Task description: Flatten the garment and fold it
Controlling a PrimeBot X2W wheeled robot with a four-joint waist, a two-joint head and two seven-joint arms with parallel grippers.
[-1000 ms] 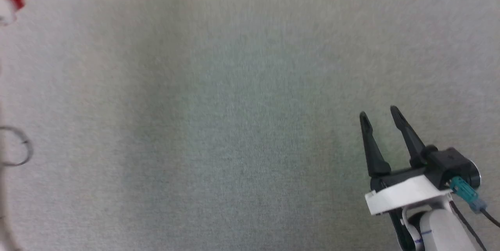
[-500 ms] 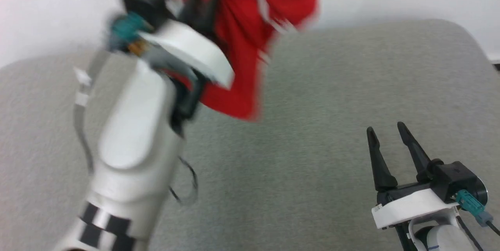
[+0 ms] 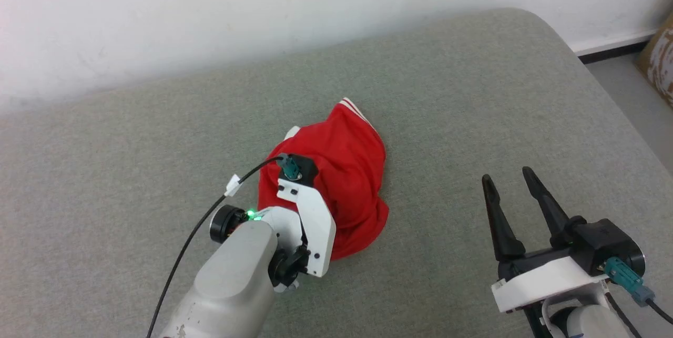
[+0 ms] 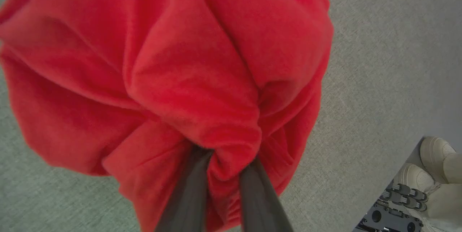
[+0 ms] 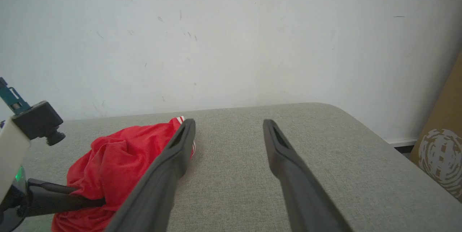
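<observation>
A grey upholstered surface carries the garment (bunched, red) near its middle.

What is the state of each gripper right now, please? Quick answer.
Left gripper: closed, pinching a fold of the red garment.
Right gripper: open, holding nothing.

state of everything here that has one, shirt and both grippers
garment: bunched in a heap on the grey surface, not yet flattened
left gripper: shut on a fold of the garment
right gripper: open, empty, clear of the garment
</observation>
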